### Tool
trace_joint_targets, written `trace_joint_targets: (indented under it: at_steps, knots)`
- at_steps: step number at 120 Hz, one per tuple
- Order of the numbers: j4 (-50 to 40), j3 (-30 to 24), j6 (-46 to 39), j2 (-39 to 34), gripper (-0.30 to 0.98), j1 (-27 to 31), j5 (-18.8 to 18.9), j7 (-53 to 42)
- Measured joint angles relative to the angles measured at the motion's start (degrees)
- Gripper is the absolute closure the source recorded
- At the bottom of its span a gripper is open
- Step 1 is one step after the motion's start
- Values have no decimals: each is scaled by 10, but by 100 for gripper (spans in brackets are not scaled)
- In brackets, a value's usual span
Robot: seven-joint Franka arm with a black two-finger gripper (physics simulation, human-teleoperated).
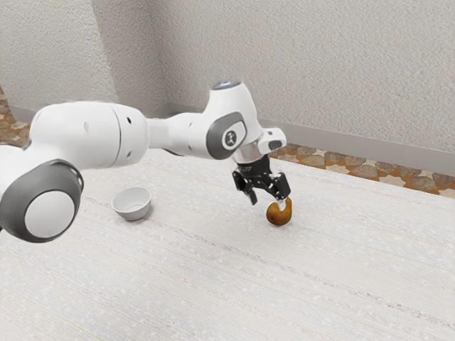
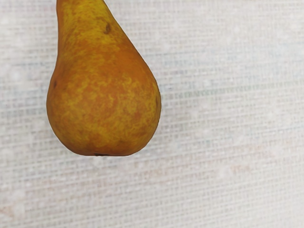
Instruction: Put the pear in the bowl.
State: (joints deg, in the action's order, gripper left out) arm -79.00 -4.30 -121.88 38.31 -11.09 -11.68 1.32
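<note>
Pear (image 1: 278, 215), one, on bench (image 1: 213, 284). Hand (image 1: 267, 202): spread, above it; pear offset toward the exterior view's right, beneath one fingertip.

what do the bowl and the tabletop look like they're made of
The bowl looks like glazed ceramic or smooth plastic, going by its even pale surface and thin rim; I can't tell which. The tabletop seems matte, perhaps whitewashed wood or a woven covering: long faint streaks run across it, with a weave-like grid up close.
</note>
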Motion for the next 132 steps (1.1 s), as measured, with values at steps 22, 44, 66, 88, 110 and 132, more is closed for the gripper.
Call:
trace_joint_targets:
  at_steps: [22, 44, 66, 88, 110, 132]
  knots:
    - [15, 0, -39, 27, 10, -3, 2, 7]
    - [35, 0, -69, 60, 13, -1, 3, 12]
    - [49, 0, -94, 83, 13, 0, 3, 15]
    - [66, 1, -109, 106, 14, 1, 3, 18]
    - [72, 1, -117, 116, 17, 1, 3, 20]
    - [75, 1, -121, 119, 27, 0, 4, 22]
